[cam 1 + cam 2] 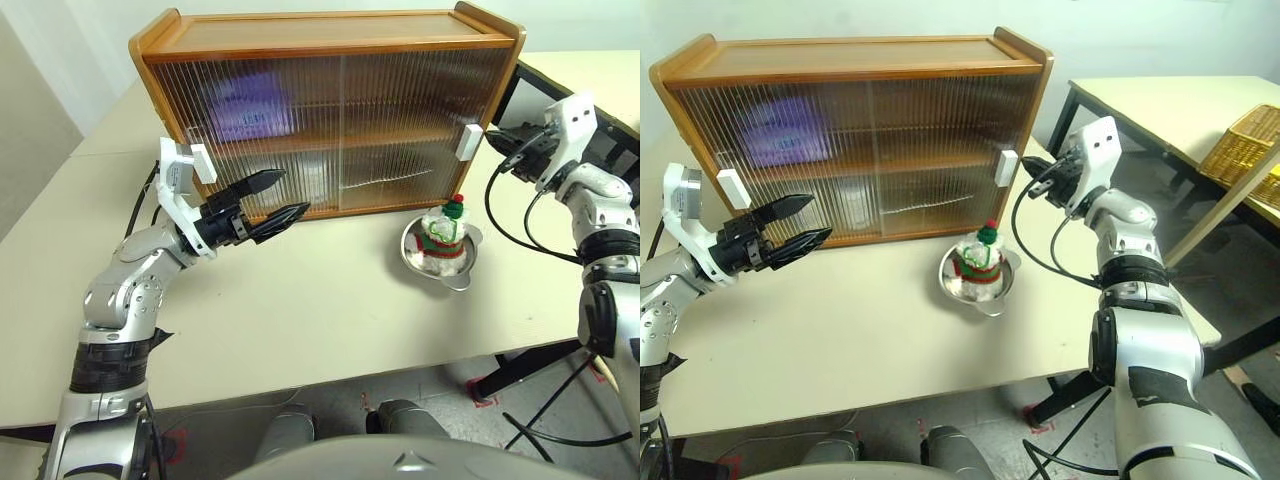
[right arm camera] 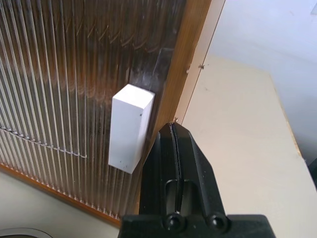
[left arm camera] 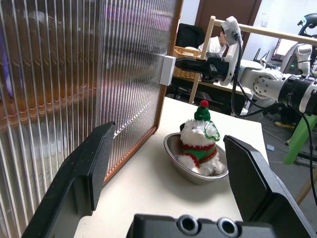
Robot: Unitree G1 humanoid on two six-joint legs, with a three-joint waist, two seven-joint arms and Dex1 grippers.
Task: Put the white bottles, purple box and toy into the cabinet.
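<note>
1. The left claw (image 1: 278,198) is held wide open over the table (image 1: 300,310), and nothing is gripped in it.
2. The toy (image 1: 443,232) is seen sitting in a shiny bowl (image 1: 420,262) on the table, just in front of the cabinet (image 1: 330,110).
3. The right claw (image 1: 1032,168) is pressed shut with nothing in it, right beside the white handle (image 1: 1006,167) on the cabinet's right door.
4. The purple box (image 1: 245,105) is seen blurred behind the closed ribbed doors, on the top shelf at the left.
</note>
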